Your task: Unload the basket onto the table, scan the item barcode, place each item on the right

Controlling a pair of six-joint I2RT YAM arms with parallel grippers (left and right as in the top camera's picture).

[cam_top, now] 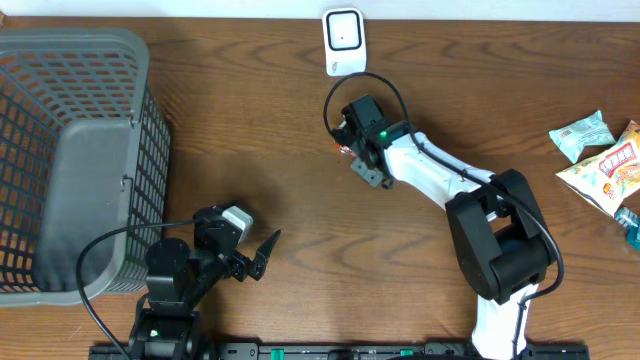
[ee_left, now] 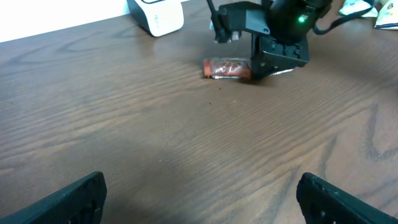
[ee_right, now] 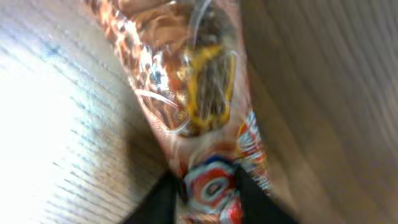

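Note:
The item is a long orange-red snack packet (ee_left: 227,68) lying flat on the wooden table; in the right wrist view the packet (ee_right: 199,93) runs down the middle of the frame. My right gripper (ee_right: 208,193) has its two dark fingers pressed against both sides of the packet's end. In the overhead view the right gripper (cam_top: 352,142) covers nearly all of the packet. A white barcode scanner (cam_top: 343,40) stands just beyond it at the table's far edge. My left gripper (cam_top: 255,255) hovers wide open near the front of the table, with nothing between its fingers (ee_left: 74,199).
A large grey mesh basket (cam_top: 70,150) takes up the left side. Several other snack packets (cam_top: 600,160) lie at the right edge. The scanner (ee_left: 158,15) also shows at the top of the left wrist view.

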